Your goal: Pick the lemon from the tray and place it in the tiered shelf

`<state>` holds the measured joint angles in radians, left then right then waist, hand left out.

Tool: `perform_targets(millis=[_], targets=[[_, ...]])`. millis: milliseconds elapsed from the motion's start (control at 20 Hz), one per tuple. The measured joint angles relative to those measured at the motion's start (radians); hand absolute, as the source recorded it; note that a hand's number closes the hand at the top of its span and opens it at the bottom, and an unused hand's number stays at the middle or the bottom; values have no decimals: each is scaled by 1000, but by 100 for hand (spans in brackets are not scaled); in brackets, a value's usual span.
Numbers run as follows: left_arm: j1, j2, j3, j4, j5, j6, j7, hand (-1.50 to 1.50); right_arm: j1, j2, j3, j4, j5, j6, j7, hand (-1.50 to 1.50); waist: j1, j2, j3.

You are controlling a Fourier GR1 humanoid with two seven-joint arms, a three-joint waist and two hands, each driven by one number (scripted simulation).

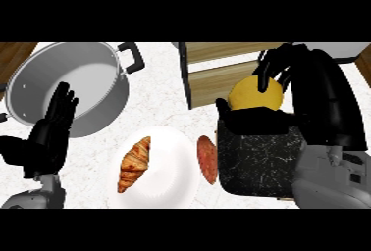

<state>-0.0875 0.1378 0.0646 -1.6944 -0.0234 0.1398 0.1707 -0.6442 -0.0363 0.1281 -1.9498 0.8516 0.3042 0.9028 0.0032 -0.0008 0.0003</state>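
Observation:
The yellow lemon [255, 94] is held up by my right hand [284, 63], whose fingers curl over its top while the thumb sits below it. It hangs above the far edge of the dark speckled tray [257, 157], just in front of the wooden tiered shelf [217, 73] at the back. My right forearm runs down the right side and hides part of the tray and shelf. At the left, my left hand [47, 132] rests open with fingers up, in front of the pot.
A large steel pot [69, 83] with black handles stands at the back left. A white plate [170, 166] holds a croissant [135, 164] in the middle. A reddish-brown oval food item [207, 159] lies between plate and tray.

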Motion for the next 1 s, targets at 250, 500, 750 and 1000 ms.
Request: perform_targets(millis=[250, 500, 750, 1000], targets=[[-6, 12, 17, 5, 7, -16, 5, 0, -43, -20, -85, 141, -8, -78, -87, 150, 3, 1, 0], [13, -4, 5, -12, -1, -14, 1, 0, -58, -22, -124, 326, 12, -220, -216, 150, 7, 2, 0], [-1, 0, 15, -10, 1, -20, 7, 0, -131, -32, -179, 536, 10, -352, -343, 150, 10, 3, 1], [3, -13, 10, -5, -10, -14, -4, 0, -208, -31, -210, 712, 3, -448, -429, 150, 9, 3, 1]])
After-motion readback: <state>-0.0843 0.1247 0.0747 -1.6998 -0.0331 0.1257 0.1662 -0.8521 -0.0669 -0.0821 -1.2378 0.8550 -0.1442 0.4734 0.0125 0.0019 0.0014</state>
